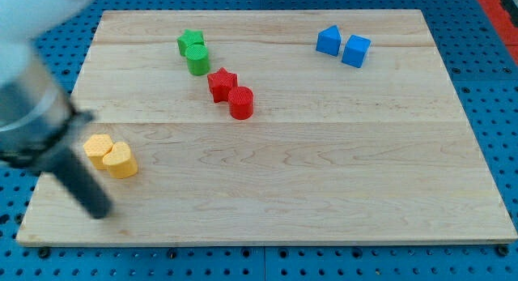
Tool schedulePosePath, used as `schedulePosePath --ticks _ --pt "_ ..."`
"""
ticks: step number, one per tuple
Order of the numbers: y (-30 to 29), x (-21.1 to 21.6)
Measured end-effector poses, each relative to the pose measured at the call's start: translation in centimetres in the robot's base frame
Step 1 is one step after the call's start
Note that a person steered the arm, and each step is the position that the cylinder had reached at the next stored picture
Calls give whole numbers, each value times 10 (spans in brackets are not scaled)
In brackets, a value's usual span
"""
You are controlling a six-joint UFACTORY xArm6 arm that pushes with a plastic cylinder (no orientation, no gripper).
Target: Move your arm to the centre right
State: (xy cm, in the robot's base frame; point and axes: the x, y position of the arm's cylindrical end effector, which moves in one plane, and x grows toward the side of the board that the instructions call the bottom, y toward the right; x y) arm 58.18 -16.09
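My tip [100, 211] is moving low over the wooden board [324, 176] near its lower left corner, just below and left of two yellow blocks [111, 156] that touch each other. The blurred rod and arm rise toward the view's upper left. A green star [190, 42] touches a green cylinder [197, 59] at the top centre-left. A red star [221, 83] touches a red cylinder [241, 103] near the middle. Two blue blocks, one [328, 40] beside the other [355, 51], sit at the top right.
The board lies on a blue perforated surface [494, 87]. A red strip [500, 4] shows at the view's top right corner.
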Motion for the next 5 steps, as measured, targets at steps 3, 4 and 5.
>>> schedulePosePath --ticks 3,4,5 --pt "302 -39" --pt "356 -96" --pt "398 -159"
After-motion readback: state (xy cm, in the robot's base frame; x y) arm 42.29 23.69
